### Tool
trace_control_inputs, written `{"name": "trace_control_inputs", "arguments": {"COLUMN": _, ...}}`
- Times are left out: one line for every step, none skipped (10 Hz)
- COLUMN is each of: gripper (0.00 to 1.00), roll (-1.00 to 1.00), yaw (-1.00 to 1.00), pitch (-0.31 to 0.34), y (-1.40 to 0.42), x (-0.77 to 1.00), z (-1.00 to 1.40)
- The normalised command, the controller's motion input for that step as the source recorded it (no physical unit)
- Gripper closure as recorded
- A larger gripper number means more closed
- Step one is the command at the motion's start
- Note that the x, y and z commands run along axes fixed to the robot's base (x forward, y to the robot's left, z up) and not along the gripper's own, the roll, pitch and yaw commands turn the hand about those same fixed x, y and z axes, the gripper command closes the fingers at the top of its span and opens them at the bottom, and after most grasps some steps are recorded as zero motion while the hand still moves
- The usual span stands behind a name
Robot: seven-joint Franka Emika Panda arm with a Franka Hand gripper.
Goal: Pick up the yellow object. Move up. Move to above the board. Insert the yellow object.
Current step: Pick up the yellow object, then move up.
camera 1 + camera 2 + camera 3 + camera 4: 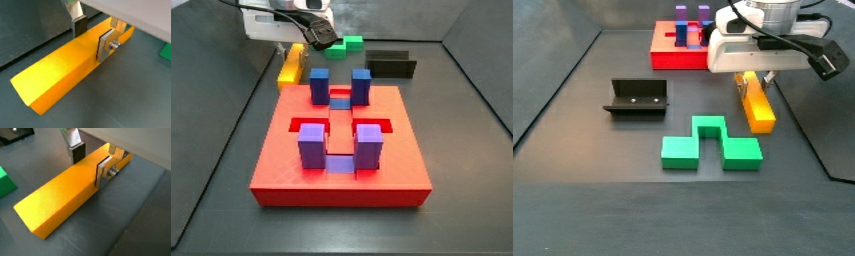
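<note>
The yellow object (60, 67) is a long bar, yellow on top with orange sides, lying flat on the dark floor. In both wrist views my gripper (92, 37) straddles its middle. One silver finger plate (105, 170) presses on the orange side and the dark pad (78, 153) of the opposite finger meets the other edge. In a side view the gripper (751, 78) stands over the bar (758, 108), and the red board (680, 58) lies behind it. The bar (291, 65) lies beside the board (278, 165), which carries blue and purple posts.
A green notched block (711, 145) lies on the floor near one end of the bar and also shows as (349, 44). The black fixture (637, 98) stands further off. Grey walls enclose the floor.
</note>
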Motion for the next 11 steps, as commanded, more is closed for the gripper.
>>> {"name": "trace_control_inputs", "arguments": {"gripper": 1.0, "roll": 0.0, "yaw": 0.0, "pitch": 0.0, "y": 0.0, "x": 0.0, "z": 0.0}}
{"name": "trace_control_inputs", "arguments": {"gripper": 1.0, "roll": 0.0, "yaw": 0.0, "pitch": 0.0, "y": 0.0, "x": 0.0, "z": 0.0}}
{"name": "trace_control_inputs", "arguments": {"gripper": 1.0, "roll": 0.0, "yaw": 0.0, "pitch": 0.0, "y": 0.0, "x": 0.0, "z": 0.0}}
{"name": "trace_control_inputs", "arguments": {"gripper": 1.0, "roll": 0.0, "yaw": 0.0, "pitch": 0.0, "y": 0.0, "x": 0.0, "z": 0.0}}
{"name": "trace_control_inputs", "arguments": {"gripper": 1.0, "roll": 0.0, "yaw": 0.0, "pitch": 0.0, "y": 0.0, "x": 0.0, "z": 0.0}}
{"name": "trace_control_inputs", "arguments": {"gripper": 1.0, "roll": 0.0, "yaw": 0.0, "pitch": 0.0, "y": 0.0, "x": 0.0, "z": 0.0}}
{"name": "trace_control_inputs", "arguments": {"gripper": 1.0, "roll": 0.0, "yaw": 0.0, "pitch": 0.0, "y": 0.0, "x": 0.0, "z": 0.0}}
{"name": "trace_control_inputs", "arguments": {"gripper": 1.0, "roll": 0.0, "yaw": 0.0, "pitch": 0.0, "y": 0.0, "x": 0.0, "z": 0.0}}
{"name": "trace_control_inputs", "arguments": {"gripper": 1.0, "roll": 0.0, "yaw": 0.0, "pitch": 0.0, "y": 0.0, "x": 0.0, "z": 0.0}}
{"name": "trace_control_inputs", "arguments": {"gripper": 1.0, "roll": 0.0, "yaw": 0.0, "pitch": 0.0, "y": 0.0, "x": 0.0, "z": 0.83}}
{"name": "trace_control_inputs", "arguments": {"gripper": 1.0, "roll": 0.0, "yaw": 0.05, "pitch": 0.029, "y": 0.07, "x": -0.08, "z": 0.8}}
